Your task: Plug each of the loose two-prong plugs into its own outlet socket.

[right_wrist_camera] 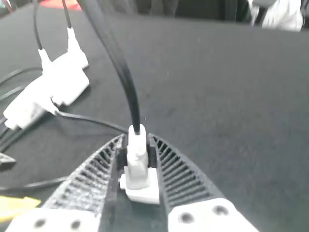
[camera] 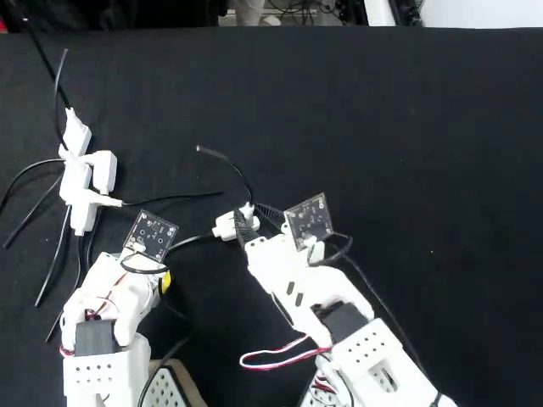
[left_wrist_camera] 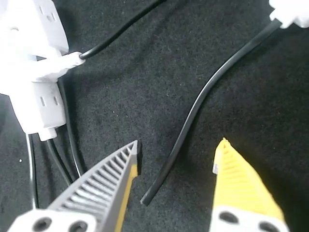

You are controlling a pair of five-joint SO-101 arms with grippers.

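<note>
The white plug [right_wrist_camera: 137, 169] is near the middle of the black counter [camera: 407, 127]. A black cord [right_wrist_camera: 120, 67] comes out of its thin end. The right fingers [right_wrist_camera: 169, 162] are squeezed tight on the plug, one on each side.

Off to the far left sits the white outlet block [camera: 85, 174]. Some cords are already stuck in it. It is well apart from the plug.

The left fingers [left_wrist_camera: 108, 179], one gray and one yellow, are spread wide and hold nothing. They hang over the counter near the outlet block. A loose cord end [left_wrist_camera: 147, 198] lies under the gap between them.
</note>
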